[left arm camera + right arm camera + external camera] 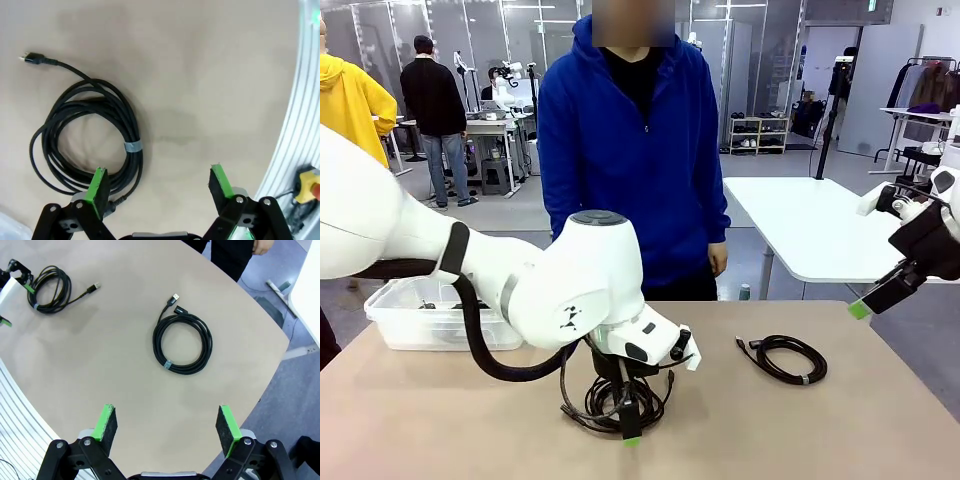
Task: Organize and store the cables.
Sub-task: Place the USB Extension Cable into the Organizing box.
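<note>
Though wide-spread, left gripper (158,171) over cable (132,146)

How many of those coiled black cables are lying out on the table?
2. One coiled black cable lies beneath the left pincer, near the tan table's middle; a second black cable lies apart, towards the robot's right. The clear plastic bin may hide more.

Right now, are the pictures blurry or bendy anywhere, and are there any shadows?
Left wrist view: the coiled cable is sharp, and soft grey shadow smudges lie on the table. Right wrist view: the wide lens makes the table's edge look bowed; the second cable is crisp, with no glare. Front view: even room light, and nearby things are in focus.
</note>
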Controlling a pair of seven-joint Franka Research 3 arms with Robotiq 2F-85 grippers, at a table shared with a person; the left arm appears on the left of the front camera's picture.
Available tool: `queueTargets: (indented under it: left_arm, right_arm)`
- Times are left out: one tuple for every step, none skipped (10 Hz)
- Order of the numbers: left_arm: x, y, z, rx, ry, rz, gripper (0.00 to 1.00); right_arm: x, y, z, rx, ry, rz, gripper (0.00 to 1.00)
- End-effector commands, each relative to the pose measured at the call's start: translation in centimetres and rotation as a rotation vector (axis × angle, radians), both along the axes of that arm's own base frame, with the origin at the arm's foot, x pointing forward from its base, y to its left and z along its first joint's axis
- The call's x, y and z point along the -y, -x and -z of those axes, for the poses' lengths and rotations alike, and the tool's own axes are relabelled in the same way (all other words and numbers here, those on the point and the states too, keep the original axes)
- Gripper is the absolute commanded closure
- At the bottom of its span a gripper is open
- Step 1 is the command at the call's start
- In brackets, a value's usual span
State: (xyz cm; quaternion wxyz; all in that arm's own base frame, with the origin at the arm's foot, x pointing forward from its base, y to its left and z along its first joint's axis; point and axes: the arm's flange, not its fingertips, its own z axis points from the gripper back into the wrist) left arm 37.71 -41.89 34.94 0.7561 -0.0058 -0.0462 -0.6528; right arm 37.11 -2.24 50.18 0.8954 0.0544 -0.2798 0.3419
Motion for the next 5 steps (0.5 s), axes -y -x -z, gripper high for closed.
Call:
queueTargets:
  left_arm:
    - [1.2, -0.6, 1.2, 0.063, -0.059, -0.034, 0.00]
    - [1.4, -0.7, 1.8, 0.071, -0.051, -0.040, 0.00]
    - [1.5, -1.0, 2.5, 0.060, -0.047, -0.030, 0.00]
    - [1.5, -1.5, 3.2, 0.060, -0.045, -0.039, 0.00]
    - [1.5, -1.7, 3.6, 0.072, -0.039, -0.048, 0.00]
  right_arm:
    - [0.0, 0.0, 0.0, -0.003, 0.002, 0.006, 0.00]
    - [0.0, 0.0, 0.0, -0.003, 0.002, 0.006, 0.00]
    - [0.0, 0.0, 0.0, -0.003, 0.002, 0.006, 0.00]
    - [0.0, 0.0, 0.0, -0.003, 0.002, 0.006, 0.00]
    - [0.0, 0.0, 0.0, -0.003, 0.002, 0.006, 0.00]
